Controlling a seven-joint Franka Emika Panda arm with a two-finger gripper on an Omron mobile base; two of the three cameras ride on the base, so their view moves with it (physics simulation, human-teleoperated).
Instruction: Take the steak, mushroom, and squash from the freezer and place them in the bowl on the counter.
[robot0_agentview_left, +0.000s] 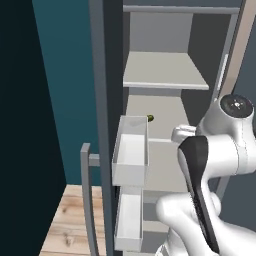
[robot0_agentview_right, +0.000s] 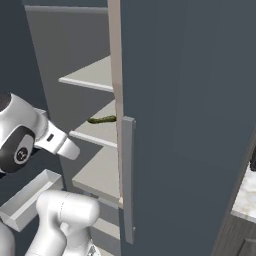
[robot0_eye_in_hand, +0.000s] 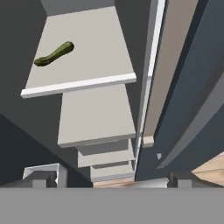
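The freezer (robot0_agentview_left: 165, 70) is seen open, with pale grey shelves and white door bins. A dark green, slightly curved squash (robot0_eye_in_hand: 54, 54) is laid flat on a middle shelf, toward its back.

No text, label, brand, number or sign can be read on anything in these views.

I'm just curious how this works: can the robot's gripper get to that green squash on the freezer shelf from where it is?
Probably yes. The squash lies alone on an open freezer shelf, the door stands open, and nothing lies between it and the gripper.
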